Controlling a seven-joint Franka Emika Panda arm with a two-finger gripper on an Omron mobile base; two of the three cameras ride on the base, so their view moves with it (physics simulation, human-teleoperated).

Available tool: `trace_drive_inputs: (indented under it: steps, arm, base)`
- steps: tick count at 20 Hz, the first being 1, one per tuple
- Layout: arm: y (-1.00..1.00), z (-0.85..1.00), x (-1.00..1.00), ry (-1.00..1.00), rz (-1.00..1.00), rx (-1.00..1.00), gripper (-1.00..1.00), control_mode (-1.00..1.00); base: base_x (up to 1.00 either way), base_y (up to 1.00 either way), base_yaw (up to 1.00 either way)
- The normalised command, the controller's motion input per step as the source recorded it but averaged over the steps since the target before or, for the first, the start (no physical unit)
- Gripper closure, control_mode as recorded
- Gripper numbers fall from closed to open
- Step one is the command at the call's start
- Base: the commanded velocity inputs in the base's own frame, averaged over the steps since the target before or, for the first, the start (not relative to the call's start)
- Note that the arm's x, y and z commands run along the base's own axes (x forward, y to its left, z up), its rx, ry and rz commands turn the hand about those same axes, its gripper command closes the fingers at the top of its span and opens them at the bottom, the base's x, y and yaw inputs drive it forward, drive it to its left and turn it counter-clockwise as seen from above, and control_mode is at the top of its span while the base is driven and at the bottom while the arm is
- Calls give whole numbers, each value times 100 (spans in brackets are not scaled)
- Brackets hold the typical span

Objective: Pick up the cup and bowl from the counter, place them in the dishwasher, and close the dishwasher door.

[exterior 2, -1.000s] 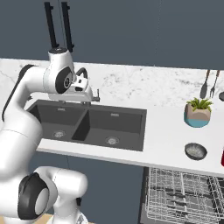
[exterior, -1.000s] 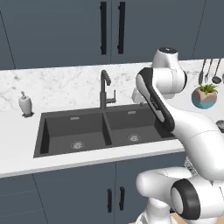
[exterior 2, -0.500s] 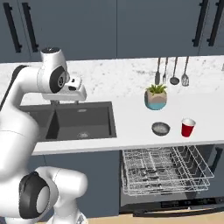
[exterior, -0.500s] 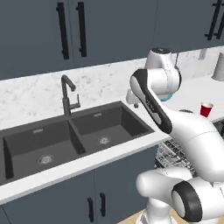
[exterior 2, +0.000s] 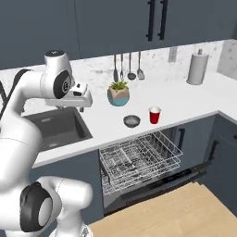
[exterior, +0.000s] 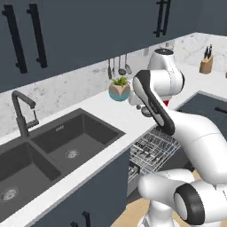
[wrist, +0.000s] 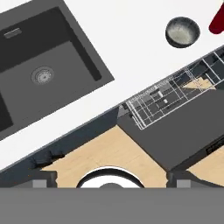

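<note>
White countertop carries both task things: the red cup (exterior 2: 154,115) and the dark grey bowl (exterior 2: 132,121) are set side by side, near but apart, close to the front edge of the counter (exterior 2: 194,99), above the dishwasher (exterior 2: 139,159). The bowl is seen again from above in the hand view (wrist: 182,31), with a sliver of the cup (wrist: 217,19) at the picture's right edge. The white wire rack (exterior 2: 134,157) is drawn out over the lowered dishwasher door (wrist: 183,127). A teal-and-tan planter (exterior 2: 119,94) is placed behind the bowl, towards the backsplash, and a paper-towel roll (exterior 2: 197,67) is stood near the counter's inner corner. The dark double sink (exterior: 48,153) is let into the counter to the left. The gripper (exterior 2: 82,98) is held high over the counter's edge beside the sink, its jaws spread wide with nothing between them.
</note>
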Motion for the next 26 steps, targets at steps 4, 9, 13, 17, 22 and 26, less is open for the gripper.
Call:
trace_drive_inputs:
  steps: [4,9,13,17,22,26]
  arm:
    - [0,0,0,0,0,0,-100,100]
    - [0,0,0,0,0,0,-100,100]
    - [0,0,0,0,0,0,-100,100]
    - [0,0,0,0,0,0,-100,100]
    - [0,0,0,0,0,0,-100,100]
    - [0,0,0,0,0,0,-100,100]
  base:
    - [-6,34,-53]
    - [0,34,-48]
    - [6,11,-30]
    - [5,0,-14]
    - [0,-1,0]
    - [0,-6,0]
